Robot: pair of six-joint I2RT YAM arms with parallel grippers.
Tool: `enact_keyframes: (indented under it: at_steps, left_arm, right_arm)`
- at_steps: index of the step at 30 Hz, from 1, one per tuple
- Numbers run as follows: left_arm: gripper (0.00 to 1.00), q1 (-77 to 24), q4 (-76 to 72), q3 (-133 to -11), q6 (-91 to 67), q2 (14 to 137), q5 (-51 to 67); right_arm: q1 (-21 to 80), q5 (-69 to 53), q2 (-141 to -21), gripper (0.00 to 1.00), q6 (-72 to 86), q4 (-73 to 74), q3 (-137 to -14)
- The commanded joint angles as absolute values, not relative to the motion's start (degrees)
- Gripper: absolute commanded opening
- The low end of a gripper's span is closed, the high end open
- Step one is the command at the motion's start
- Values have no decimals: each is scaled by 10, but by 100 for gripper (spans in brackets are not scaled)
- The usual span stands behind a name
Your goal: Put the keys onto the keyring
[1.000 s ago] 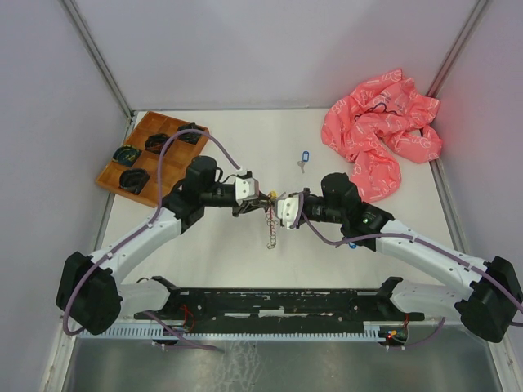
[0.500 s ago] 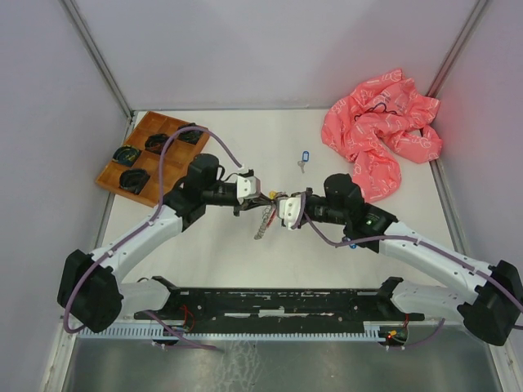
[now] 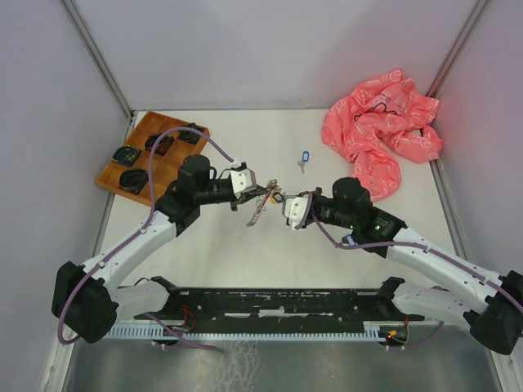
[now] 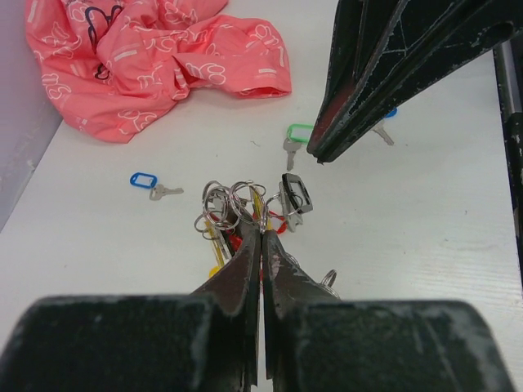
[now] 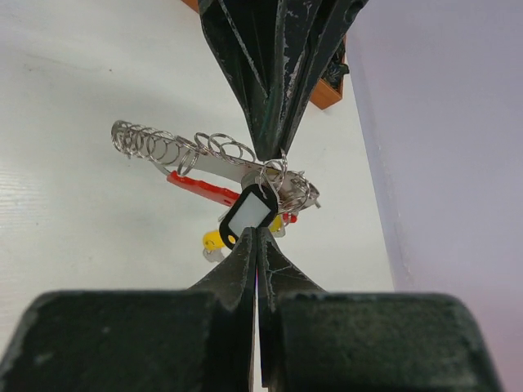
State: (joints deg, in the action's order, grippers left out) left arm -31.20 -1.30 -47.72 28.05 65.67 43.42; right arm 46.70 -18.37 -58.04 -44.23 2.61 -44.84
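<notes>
One change: my L gripper [image 4: 261, 233] just snapped shut on the keyring [image 4: 227, 200], held up betw. both grippers. R gripper [image 5: 257, 234] pinched tight by dark-tag key [image 5: 249, 211]. Ring's steady, so I can thread.

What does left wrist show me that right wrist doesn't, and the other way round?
Left wrist only: the pink cloth, plus a loose blue-tag key and green-tag key on the table. Right wrist only: the tray corner and the chain stretched sideways. Both: the keyring, left gripper shut on it, right gripper shut, just short of its dark tag.
</notes>
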Motion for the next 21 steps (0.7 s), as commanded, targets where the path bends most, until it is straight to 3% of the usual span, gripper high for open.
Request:
enact_keyframes:
  at_steps: [1, 2, 13, 21]
  left_arm:
    - [3, -309, -57, -481, 251, 638, 418]
    - [3, -310, -53, -483, 253, 637, 417]
    - [3, -311, -41, -486, 253, 634, 395]
    - [3, -314, -38, -489, 250, 635, 390]
  right_arm:
    - [465, -187, -584, 1, -416, -18, -446]
    - [465, -184, -582, 1, -408, -36, -441]
    - [465, -222, -623, 37, -386, -138, -442]
    - [465, -208, -652, 40, -362, -180, -447]
